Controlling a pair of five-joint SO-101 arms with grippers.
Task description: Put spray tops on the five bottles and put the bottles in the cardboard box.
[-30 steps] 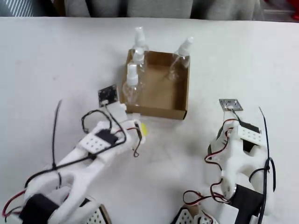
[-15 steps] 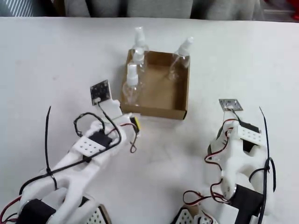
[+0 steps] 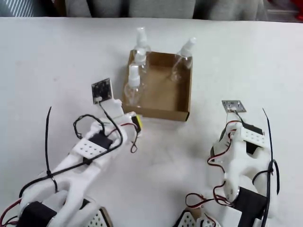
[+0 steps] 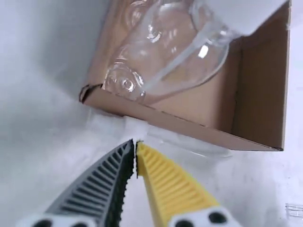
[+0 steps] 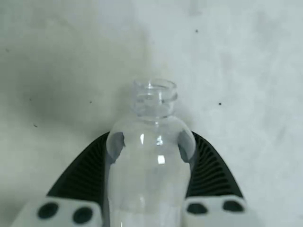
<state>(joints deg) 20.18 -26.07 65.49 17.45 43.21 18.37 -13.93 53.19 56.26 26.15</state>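
A cardboard box (image 3: pixel 179 112) stands mid-table. Two clear bottles with white spray tops (image 3: pixel 134 84) (image 3: pixel 139 57) stand along its left wall, and a third (image 3: pixel 182 57) leans in its far right corner. Another topped bottle (image 3: pixel 140 39) stands in the far left corner of the box. My left gripper (image 3: pixel 136 123) is shut and holds nothing, its tips (image 4: pixel 135 143) just off the near left corner of the box (image 4: pixel 189 130), where a bottle (image 4: pixel 165 52) rests. My right gripper (image 5: pixel 151 142) is shut on a clear bottle (image 5: pixel 152 94) whose neck is open, with no top on it, low over the table.
The right arm (image 3: pixel 239 142) sits folded at the near right, with loose cables around it. The left arm (image 3: pixel 90 151) stretches from the near left toward the box. White tabletop lies open to the left, right and behind the box.
The left arm has drawn back a little from the box and shifted left; its wrist turned. The right arm and the bottles have not moved.
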